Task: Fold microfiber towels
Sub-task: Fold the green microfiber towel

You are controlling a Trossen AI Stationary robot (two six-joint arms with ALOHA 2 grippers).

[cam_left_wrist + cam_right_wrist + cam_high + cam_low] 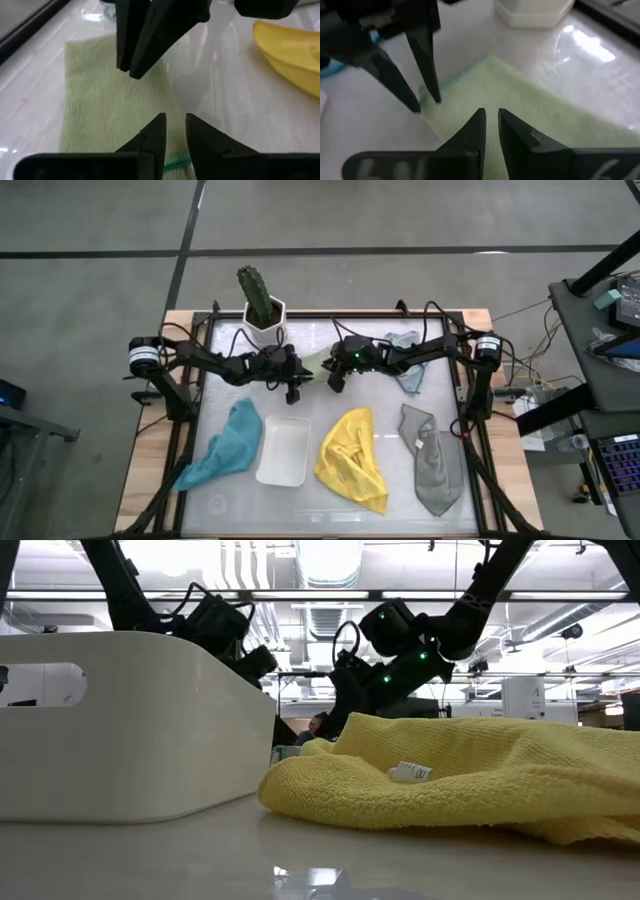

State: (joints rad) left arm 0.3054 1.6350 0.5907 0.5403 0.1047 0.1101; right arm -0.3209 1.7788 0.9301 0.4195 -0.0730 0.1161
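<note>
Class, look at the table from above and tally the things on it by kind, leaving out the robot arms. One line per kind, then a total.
Towels: 5 (pale green, light blue, yellow, grey, teal)
White tray: 1
Potted cactus: 1
Total: 7

From above, the pale green towel is nearly all hidden under the two grippers meeting over it; only a sliver shows. The light blue towel is partly covered by the right arm. At table height, the white tray runs off the picture's left edge and blocks the table behind it, and the yellow towel is cut off at the right. A person far behind is too small and blurred to make out.
</note>
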